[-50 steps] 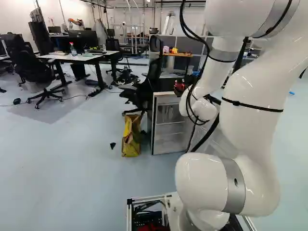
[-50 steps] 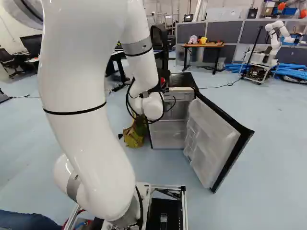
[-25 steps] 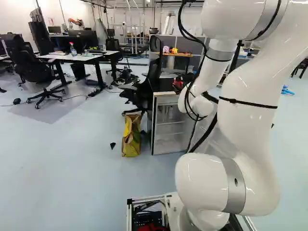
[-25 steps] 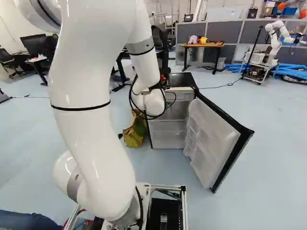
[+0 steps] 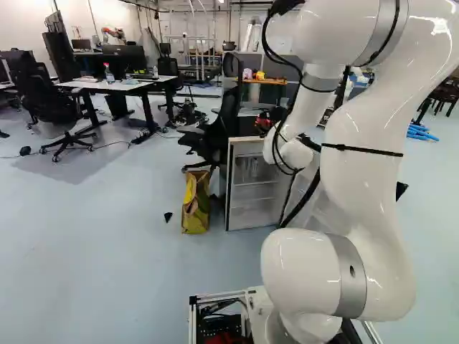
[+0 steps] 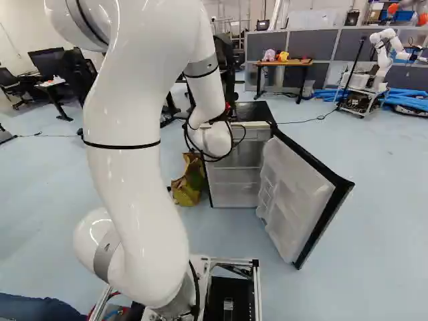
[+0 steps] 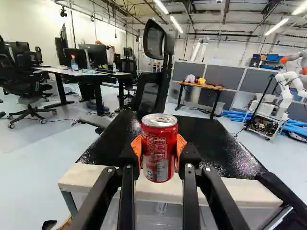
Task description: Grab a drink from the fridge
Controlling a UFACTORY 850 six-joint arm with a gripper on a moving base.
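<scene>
One red metal drinks can (image 7: 159,148), silver-topped and upright. Pale small print and a striped barcode are carried on its side. It is clasped from both sides by the orange pads (image 7: 182,145) of the black two-fingered gripper (image 5: 267,117), near the front edge of the black top (image 7: 211,139) of a white fridge (image 6: 235,187) (contact with that top cannot be told). The can's printed side is legible as a label in the wrist view alone; the open, black-edged fridge door (image 6: 294,200), with its pale moulded racks, is shown most fully in the right base view.
</scene>
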